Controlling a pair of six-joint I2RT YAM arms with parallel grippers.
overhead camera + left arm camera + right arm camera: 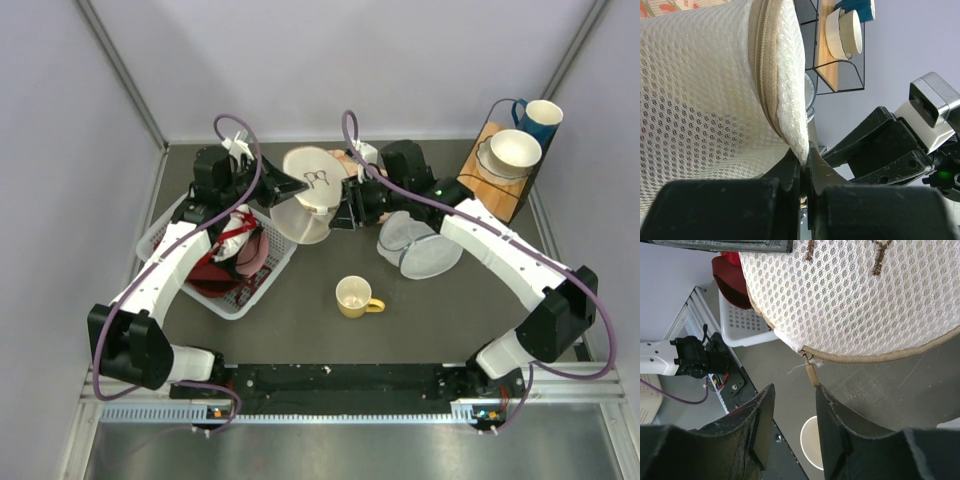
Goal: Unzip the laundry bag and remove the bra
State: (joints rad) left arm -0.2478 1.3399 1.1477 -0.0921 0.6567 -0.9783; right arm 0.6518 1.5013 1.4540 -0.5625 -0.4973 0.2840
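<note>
While the left gripper point(803, 170) is clamped tight on a fold of mesh at the rim of the laundry bag point(312, 190) and holds it lifted off the table point(300, 330), the right gripper point(794, 415) stands just short of the zipper pull point(811, 374). Its jaws are partly apart with nothing between them. The small tan tab hangs from the end of the zipper point(875, 357), just ahead of the gap and a little towards the right finger.

The step in hand appears to be catching that tab. To do it well, the right gripper should probably move forward until the tab lies fully between the pads, then close on the tab alone and not on the white binding beside it. The pull that follows likely has to run along the curved rim, away from the left gripper's pinch, so the seam stays taut. The tab is thin and swings freely, so a grip on its tip alone could slip.

No yellow of the bra shows in any view. It is presumably inside the cream pouch, behind mesh too dense to see through.

Below and left of the bag sits a white basket point(262, 285) with red garments point(222, 262). A grey pouch point(418, 245) lies under the right arm, and a yellow mug point(355, 297) stands near the middle. None of them sits between the fingers and the tab. The basket rim, too, is clear of the path the tab would take.
</note>
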